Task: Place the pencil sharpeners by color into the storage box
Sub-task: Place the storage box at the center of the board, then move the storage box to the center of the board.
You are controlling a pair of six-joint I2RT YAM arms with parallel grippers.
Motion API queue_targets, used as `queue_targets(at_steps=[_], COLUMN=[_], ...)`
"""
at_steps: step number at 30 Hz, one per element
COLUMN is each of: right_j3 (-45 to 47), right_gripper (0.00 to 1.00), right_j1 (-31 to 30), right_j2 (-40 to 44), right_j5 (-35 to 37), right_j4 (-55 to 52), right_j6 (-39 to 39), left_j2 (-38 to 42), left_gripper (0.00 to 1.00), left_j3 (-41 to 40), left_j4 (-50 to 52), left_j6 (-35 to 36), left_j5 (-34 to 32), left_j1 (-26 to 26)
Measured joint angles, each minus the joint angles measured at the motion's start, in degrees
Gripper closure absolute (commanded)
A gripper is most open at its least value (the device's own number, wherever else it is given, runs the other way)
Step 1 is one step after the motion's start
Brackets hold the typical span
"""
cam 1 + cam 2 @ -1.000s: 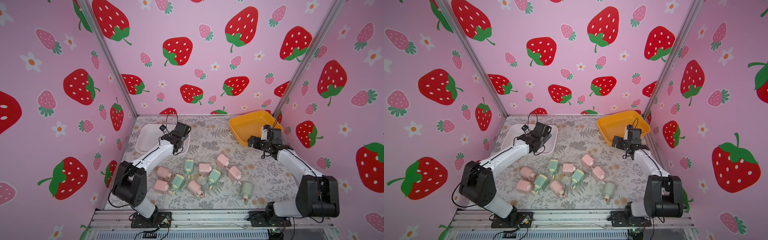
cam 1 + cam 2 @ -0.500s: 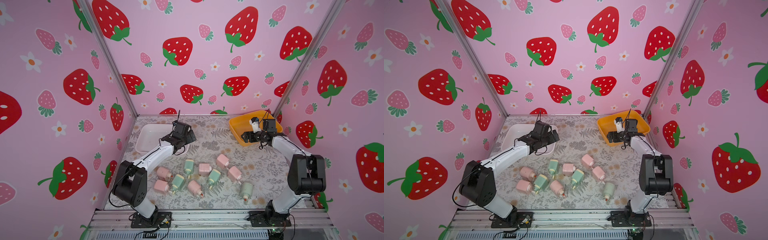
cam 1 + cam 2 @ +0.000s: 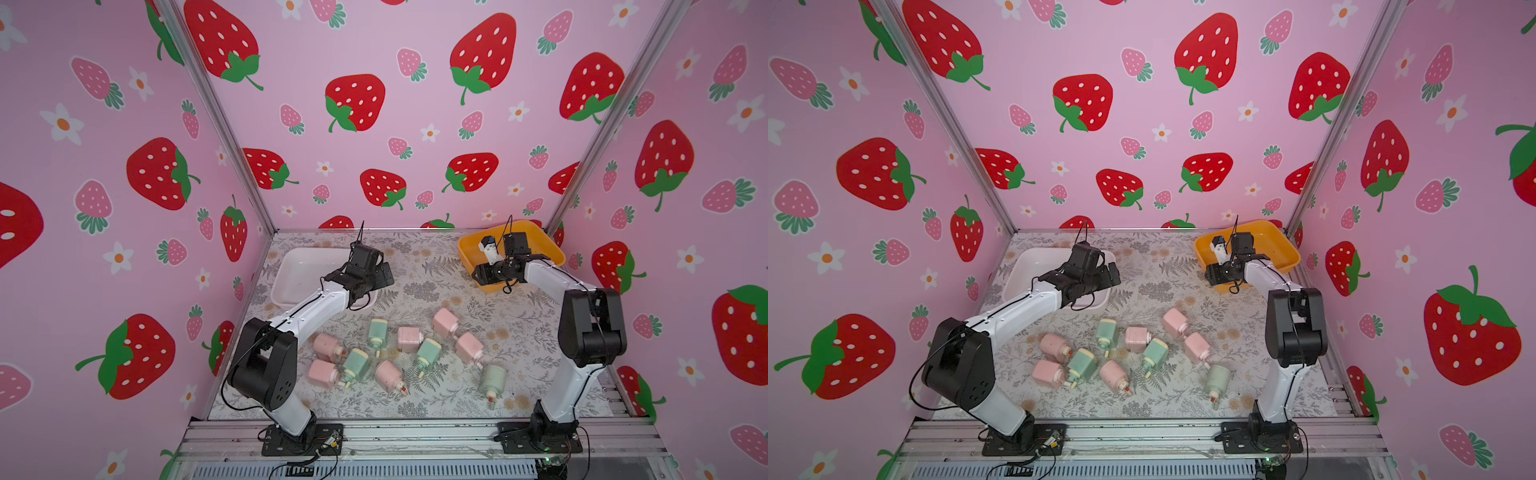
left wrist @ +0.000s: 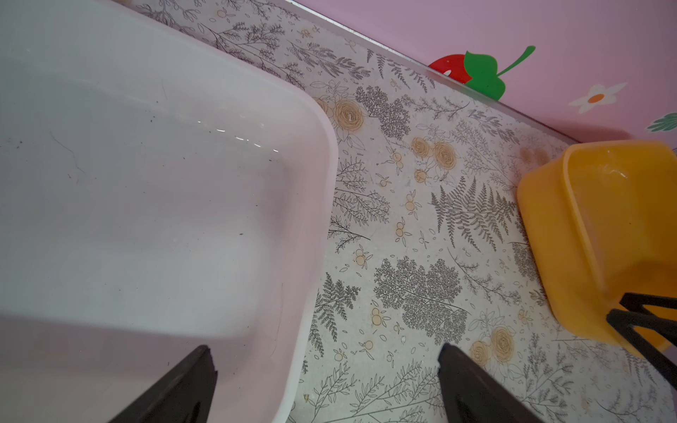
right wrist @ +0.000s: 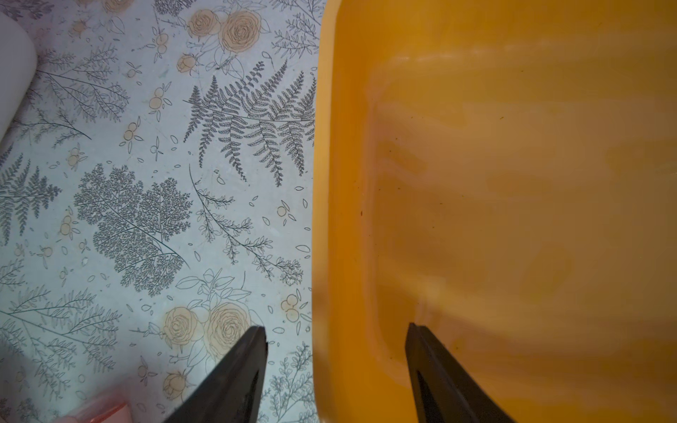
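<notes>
Left end effector point(image 3: 384, 274) hangs wide open over the right rim of the white tray point(image 3: 299, 270), having drifted rightward. Ten pencil sharpeners point(image 3: 409, 338) lie loose on the bench point(image 3: 415, 266), in front. Right end effector point(image 5: 335, 366), half-spread and empty, straddles the left wall of the orange bin point(image 3: 540, 245); its elbow has risen.

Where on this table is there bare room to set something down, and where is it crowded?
Bare mat between the white tray and orange tray; both trays look empty. Crowded: the sharpeners clustered in front.
</notes>
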State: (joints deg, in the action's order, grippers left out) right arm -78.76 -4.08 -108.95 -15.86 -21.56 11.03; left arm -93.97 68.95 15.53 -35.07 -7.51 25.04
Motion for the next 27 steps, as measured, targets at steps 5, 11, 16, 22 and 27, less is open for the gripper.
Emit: queue_targets(at_steps=[5,11,16,22,27], right_j3=[-1.07,-1.07,-1.07,-1.05,-1.05], right_gripper=[0.67,0.85,0.94,1.00,1.00], right_j1=[-0.81,-0.98,-2.71,-6.84,-11.21], right_j2=[-1.46,-1.46,-1.40,-0.66,0.90], right_j5=[0.92,1.46,3.58,8.87,14.03], right_j4=[-2.23,-2.91,-2.16,-1.20,0.37], right_j6=[1.16,1.16,0.70,-2.93,-9.22], left_j2=[-0.35,-0.35,-0.35,-0.35,-0.35], left_gripper=[0.00,0.00,0.00,0.00,0.00], left_j3=[0.00,0.00,0.00,0.00,0.00], left_j4=[1.25,1.60,2.38,2.36,2.34], left_j6=[0.92,3.02,4.96,6.82,7.85], left_j5=[-0.15,-0.46,-0.37,0.17,1.27], left_j1=[-0.37,-1.07,-1.53,-1.60,-1.92])
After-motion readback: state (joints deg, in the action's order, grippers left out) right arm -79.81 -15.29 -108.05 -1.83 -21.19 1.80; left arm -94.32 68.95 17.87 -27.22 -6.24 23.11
